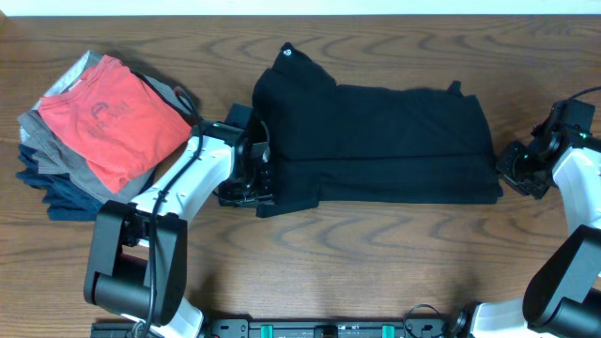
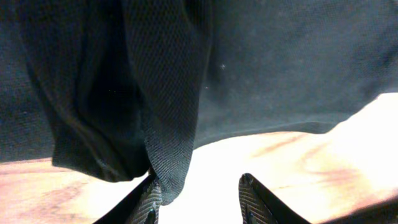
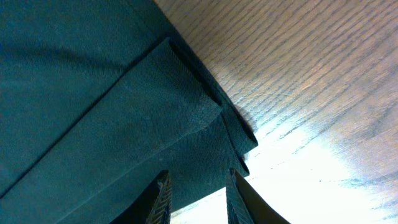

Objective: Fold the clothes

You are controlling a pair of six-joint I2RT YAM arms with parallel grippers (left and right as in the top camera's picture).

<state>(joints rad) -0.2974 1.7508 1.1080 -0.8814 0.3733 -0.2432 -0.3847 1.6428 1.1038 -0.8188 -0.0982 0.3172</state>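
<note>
Pincer-wise, finds the left pincer (image 2: 199, 198) spread and touching a hanging fold at the left end of the black garment (image 1: 385, 141), the right pincer (image 3: 196, 196) narrowly parted, gripping nothing, just beside its right end, long axis lying left-to-right on the counter (image 1: 376, 253) between both.

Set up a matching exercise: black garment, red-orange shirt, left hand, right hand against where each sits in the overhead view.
1 black garment
2 red-orange shirt
3 left hand
4 right hand

A atop the folded stack
B at the garment's right end
C across the table middle
D at the garment's left end

Pairs: 1-C, 2-A, 3-D, 4-B
</note>
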